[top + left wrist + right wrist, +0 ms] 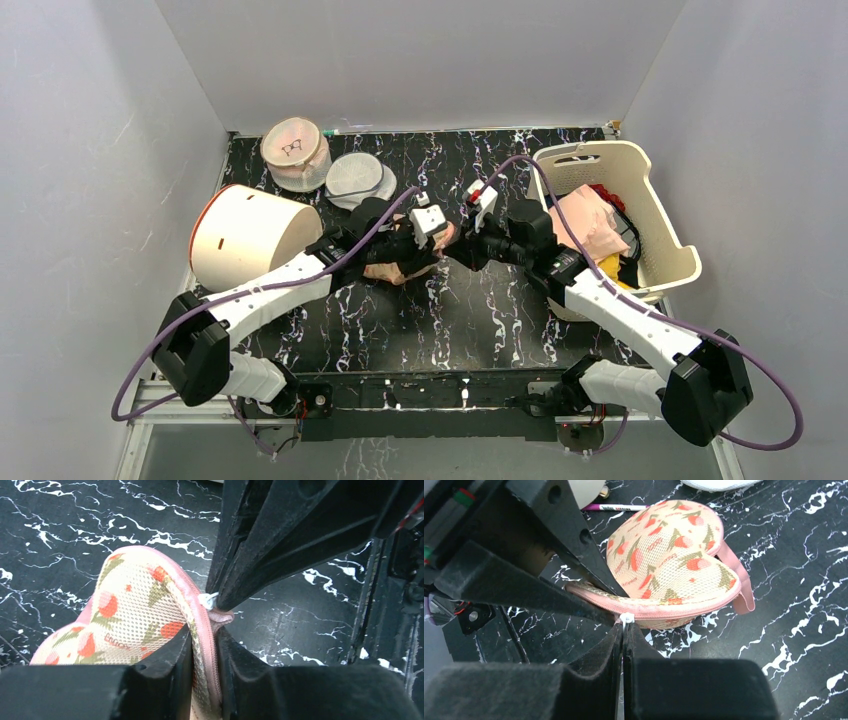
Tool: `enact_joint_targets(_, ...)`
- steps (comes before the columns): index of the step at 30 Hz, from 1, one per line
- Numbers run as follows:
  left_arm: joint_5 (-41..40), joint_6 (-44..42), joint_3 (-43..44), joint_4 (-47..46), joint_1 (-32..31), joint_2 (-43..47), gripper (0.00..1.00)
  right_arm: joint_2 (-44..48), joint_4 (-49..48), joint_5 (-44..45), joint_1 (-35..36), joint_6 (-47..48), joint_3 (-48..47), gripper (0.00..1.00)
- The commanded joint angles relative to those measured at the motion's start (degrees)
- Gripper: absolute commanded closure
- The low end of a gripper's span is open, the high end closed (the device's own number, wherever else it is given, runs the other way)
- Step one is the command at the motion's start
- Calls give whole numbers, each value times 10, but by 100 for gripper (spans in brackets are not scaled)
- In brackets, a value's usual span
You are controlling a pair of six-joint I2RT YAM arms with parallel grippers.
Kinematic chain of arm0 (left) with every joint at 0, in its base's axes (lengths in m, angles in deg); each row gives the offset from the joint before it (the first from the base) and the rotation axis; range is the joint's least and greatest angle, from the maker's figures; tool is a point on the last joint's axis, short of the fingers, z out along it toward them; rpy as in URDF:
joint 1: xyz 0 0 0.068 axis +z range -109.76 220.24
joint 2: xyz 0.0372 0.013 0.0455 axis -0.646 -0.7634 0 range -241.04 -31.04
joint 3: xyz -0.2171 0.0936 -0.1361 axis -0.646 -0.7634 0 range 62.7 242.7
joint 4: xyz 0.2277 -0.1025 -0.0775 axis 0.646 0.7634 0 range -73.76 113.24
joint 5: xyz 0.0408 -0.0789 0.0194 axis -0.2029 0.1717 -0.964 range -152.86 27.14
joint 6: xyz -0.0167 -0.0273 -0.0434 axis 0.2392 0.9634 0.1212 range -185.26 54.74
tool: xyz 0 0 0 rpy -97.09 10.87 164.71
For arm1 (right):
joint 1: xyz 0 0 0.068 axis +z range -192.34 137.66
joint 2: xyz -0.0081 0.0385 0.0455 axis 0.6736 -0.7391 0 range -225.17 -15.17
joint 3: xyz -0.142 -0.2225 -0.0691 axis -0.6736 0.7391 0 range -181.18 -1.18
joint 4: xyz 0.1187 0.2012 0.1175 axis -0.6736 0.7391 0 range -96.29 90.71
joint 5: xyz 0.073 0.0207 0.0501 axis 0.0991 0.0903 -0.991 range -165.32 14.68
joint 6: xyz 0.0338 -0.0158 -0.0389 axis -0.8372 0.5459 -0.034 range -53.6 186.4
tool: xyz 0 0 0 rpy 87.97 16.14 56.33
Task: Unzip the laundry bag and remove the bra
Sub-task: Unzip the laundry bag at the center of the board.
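– Our left fingers: what do we hold with them?
– We have them clamped narrow on the pink piped rim of the peach figure-eight fabric laundry bag with red prints.
– And our right fingers?
– Pressed together on the small white zip pull, at that same rim.
– Where is the bag?
– In the air above the black marbled tabletop, near the cream round tub lying on its side.

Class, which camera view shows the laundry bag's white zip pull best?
The right wrist view: the zip pull sits centred, pinched in the right gripper's jaws at the laundry bag's zip. The left wrist view shows only a white sliver; in the top view it is hidden.
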Motion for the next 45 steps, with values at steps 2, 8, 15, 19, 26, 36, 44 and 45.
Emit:
enact_joint_targets(2,-41,-19,34,13,0,-1,87,2,-5,16,8,-12,-30,100)
enact_joint_targets(8,-47,-34,30,17,0,6,96,3,32,134,1,-16,-28,100)
enact_joint_targets(15,-53,-44,31,23,0,11,100,-3,31,124,-84,-14,-15,100)
enact_joint_targets(19,-58,-48,30,25,0,16,100,-20,33,71,-145,-20,-18,100)
enact_joint_targets(26,-61,-51,30,25,0,18,93,-38,53,-8,-144,-5,-40,100)
enact_joint_targets(36,20,-33,17,-1,-2,24,45,-31,16,-25,-36,-39,-43,100)
enact_joint_targets(44,-11,-53,25,24,-12,11,47,-38,8,1,26,-63,-74,100)
enact_joint_targets(45,-15,-57,27,29,-13,9,50,-38,8,3,27,-63,-74,100)
